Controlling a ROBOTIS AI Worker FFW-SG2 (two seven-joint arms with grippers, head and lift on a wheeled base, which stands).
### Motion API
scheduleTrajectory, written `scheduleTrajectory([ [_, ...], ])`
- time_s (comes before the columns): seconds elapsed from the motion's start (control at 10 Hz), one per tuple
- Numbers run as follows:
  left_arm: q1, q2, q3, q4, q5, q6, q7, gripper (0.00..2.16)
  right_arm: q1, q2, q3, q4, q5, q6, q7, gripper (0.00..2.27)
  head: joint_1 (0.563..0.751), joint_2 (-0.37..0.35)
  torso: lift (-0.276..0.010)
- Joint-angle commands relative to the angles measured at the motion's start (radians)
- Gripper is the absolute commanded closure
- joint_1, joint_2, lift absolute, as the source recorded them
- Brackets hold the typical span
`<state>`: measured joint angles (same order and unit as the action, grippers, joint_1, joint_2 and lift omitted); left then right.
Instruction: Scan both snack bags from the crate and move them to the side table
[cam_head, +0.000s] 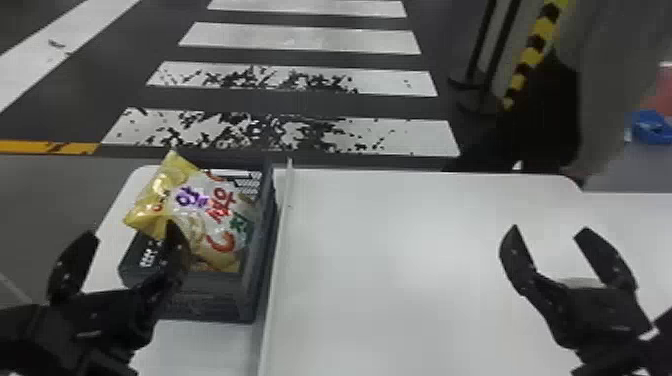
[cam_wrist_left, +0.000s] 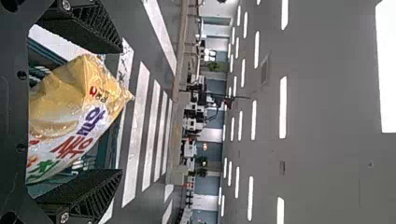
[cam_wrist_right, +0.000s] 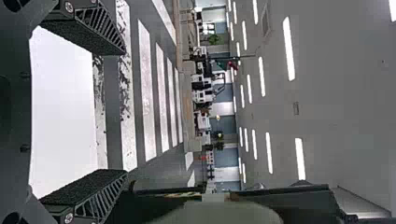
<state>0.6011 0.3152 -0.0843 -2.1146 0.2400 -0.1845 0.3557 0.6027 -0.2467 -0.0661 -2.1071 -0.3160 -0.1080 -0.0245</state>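
Left gripper (cam_head: 132, 230): its two black fingers are spread and pinch nothing; in the left wrist view the snack bag (cam_head: 215, 215) lies between the lines of the fingers, and contact cannot be confirmed. Right gripper (cam_head: 550, 229): fingers likewise spread, with nothing held, above the white tabletop (cam_head: 400, 250) on the robot's right.

Beyond the left gripper, the bag lies tilted in the dark crate (cam_head: 210, 302), its yellow end projecting over the rim on the robot's left. A raised white strip (cam_head: 285, 215) runs alongside the crate, between it and the white tabletop. A second bag cannot be made out with certainty; one may lie beneath the first.

Progress: the task appears to be at the pickup stage for the visible bag. Still to be done for this bag are the grasp, the lift from the crate, the scan and the placing on the side table. Whether a scan has been made of either bag cannot be told, nor can the progress of the second be settled. The left gripper is the better placed for the next grasp, its fingers presumably needing to close about the bag.
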Motion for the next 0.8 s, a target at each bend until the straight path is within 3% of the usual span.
scheduleTrajectory([
  [0.0, 0.005, -0.001, 0.038, 0.008, 0.021, -0.016, -0.014, 0.08, 0.002, 0.0, 0.0, 0.002, 0.0, 0.0, 0.0, 0.09, 0.695, -0.014, -0.095],
  [0.2, 0.008, 0.005, 0.097, 0.007, 0.075, -0.022, -0.067, 0.08, 0.002, -0.002, 0.0, 0.006, 0.002, 0.0, 0.0, 0.09, 0.695, 0.013, -0.095],
  [0.4, 0.006, 0.007, 0.155, 0.021, 0.162, -0.019, -0.123, 0.08, 0.0, -0.002, 0.002, 0.012, 0.006, 0.0, 0.0, 0.09, 0.695, 0.041, -0.095],
  [0.6, -0.023, 0.004, 0.202, 0.076, 0.259, 0.0, -0.192, 0.08, 0.0, -0.002, 0.002, 0.015, 0.009, 0.0, 0.0, 0.09, 0.695, 0.066, -0.095],
  [0.7, -0.046, 0.002, 0.212, 0.091, 0.271, 0.049, -0.202, 0.08, 0.0, -0.002, 0.002, 0.013, 0.011, 0.0, 0.0, 0.09, 0.695, 0.082, -0.095],
])
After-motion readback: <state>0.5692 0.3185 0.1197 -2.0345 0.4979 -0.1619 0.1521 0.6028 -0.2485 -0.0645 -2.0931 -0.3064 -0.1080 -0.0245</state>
